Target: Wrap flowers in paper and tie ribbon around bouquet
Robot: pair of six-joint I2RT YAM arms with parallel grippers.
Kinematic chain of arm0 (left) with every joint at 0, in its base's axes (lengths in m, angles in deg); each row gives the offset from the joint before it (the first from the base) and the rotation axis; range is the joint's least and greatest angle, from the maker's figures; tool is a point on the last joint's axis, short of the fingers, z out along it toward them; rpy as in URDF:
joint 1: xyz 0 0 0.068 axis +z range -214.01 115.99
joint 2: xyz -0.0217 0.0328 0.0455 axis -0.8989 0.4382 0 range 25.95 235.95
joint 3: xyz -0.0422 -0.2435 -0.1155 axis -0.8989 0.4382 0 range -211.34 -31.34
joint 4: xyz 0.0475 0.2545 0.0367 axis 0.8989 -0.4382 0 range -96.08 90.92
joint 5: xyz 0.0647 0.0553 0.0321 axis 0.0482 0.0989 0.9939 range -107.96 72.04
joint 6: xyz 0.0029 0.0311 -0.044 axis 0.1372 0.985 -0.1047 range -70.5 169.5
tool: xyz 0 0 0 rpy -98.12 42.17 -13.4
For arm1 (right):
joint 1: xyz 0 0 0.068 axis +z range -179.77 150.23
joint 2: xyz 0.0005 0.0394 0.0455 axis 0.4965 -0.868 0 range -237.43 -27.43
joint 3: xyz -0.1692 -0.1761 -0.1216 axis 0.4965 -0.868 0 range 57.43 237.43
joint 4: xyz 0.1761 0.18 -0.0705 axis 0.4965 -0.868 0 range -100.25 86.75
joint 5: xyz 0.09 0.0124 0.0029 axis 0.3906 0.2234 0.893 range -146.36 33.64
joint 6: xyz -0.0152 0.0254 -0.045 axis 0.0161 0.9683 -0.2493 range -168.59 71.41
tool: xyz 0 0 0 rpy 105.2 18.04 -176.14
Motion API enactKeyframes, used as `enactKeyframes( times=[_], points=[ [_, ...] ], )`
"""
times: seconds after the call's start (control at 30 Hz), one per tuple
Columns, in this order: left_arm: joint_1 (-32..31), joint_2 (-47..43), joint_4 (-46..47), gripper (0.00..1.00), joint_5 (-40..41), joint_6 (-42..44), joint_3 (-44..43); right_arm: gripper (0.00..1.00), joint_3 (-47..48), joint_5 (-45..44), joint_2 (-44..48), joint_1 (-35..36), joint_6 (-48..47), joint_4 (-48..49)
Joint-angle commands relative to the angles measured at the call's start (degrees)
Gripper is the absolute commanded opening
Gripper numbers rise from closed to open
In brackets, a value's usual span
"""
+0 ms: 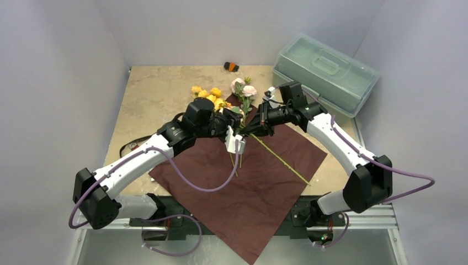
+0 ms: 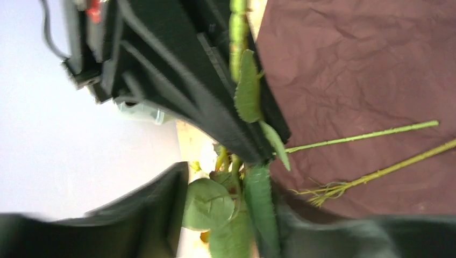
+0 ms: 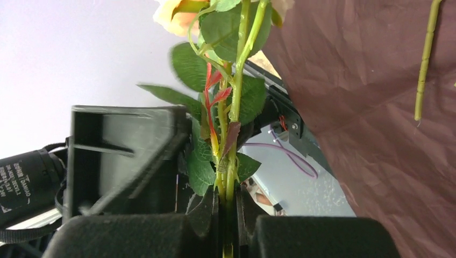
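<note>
- The left gripper (image 1: 236, 144) reaches in over the far corner of the paper (image 1: 259, 204). Its fingers stand apart with leaves and stems between them (the wrist view is too blurred there to tell whether they pinch anything).
- The flowers (image 1: 212, 95) lie near the middle of the table (image 1: 154, 105), yellow blooms to the left and pink ones just to their right. The heads rest beyond the paper's far corner.
- The right gripper (image 3: 228, 228) is clamped on the green stems just below the leaves, its two dark pads pressed against them.
- A long stem (image 1: 284, 164) juts from the right gripper above the paper, slanting toward the near right.
- The dark red paper lies flat and unwrapped, and its near corner hangs over the table's near edge.
- A clear lidded plastic case (image 1: 325, 69) sits at the far right.
</note>
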Motion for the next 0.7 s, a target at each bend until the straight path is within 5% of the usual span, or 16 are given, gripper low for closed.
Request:
enactKeyframes(
  times=[0.0, 0.13, 0.3, 0.4, 0.5, 0.67],
  points=[
    [0.13, -5.98, 6.10, 0.69, 2.81, -3.78, 3.18, 0.00, 2.95, -4.08, 0.48, 0.52, -0.69, 0.48],
    [0.08, -10.67, 12.12, 0.91, 9.06, -16.21, 7.51, 0.00, 8.60, -10.83, -2.37, 0.55, -4.07, -2.71],
    [0.06, -12.99, 10.74, 0.97, 22.43, -31.80, 5.55, 0.00, 14.97, -22.46, -6.31, 0.59, -7.41, -4.00],
    [0.07, -14.72, 13.90, 0.98, 40.68, -51.35, 5.93, 0.00, 18.07, -27.16, -9.11, 0.60, -8.96, -2.76],
    [0.20, -14.69, 5.14, 1.00, 57.25, -69.04, 2.79, 0.00, 20.63, -31.40, -12.35, 0.60, -11.00, -0.52],
    [0.14, -12.02, -11.33, 1.00, 60.01, -83.17, -1.56, 0.00, 19.64, -35.04, -17.01, 1.11, -14.39, 10.74]
  ],
)
